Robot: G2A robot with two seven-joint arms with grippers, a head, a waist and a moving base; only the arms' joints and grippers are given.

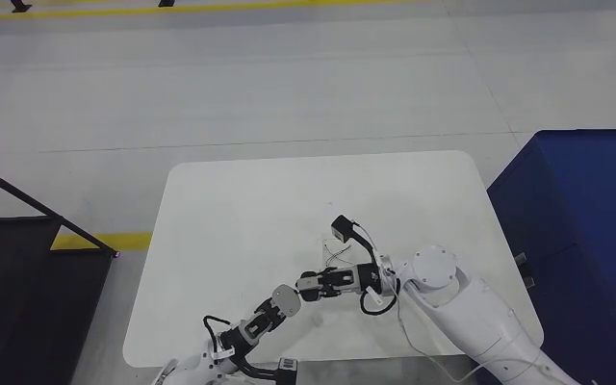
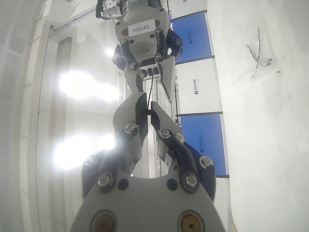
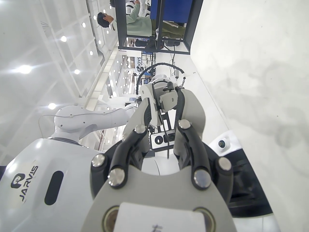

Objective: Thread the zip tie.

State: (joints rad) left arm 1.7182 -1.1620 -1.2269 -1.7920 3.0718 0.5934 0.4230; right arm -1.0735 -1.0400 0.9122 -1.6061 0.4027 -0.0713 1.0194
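Note:
A thin black zip tie (image 2: 150, 90) is pinched between the fingertips of my left gripper (image 2: 149, 107), which is shut on it. The strand runs on between the spread fingers of my right gripper (image 2: 156, 97), which faces the left one tip to tip and stands open around the tie. From the right wrist, the zip tie (image 3: 166, 143) hangs in the gap between the right gripper's (image 3: 166, 112) fingers, with its free end near the palm. In the top view the left gripper (image 1: 290, 296) and right gripper (image 1: 332, 281) meet above the front middle of the white table (image 1: 241, 221).
A clear bag of thin wires (image 1: 337, 252) lies on the table just behind the grippers, and its wires (image 2: 259, 59) show from the left wrist. A blue cabinet (image 1: 568, 221) stands right of the table, a black frame (image 1: 38, 298) to its left.

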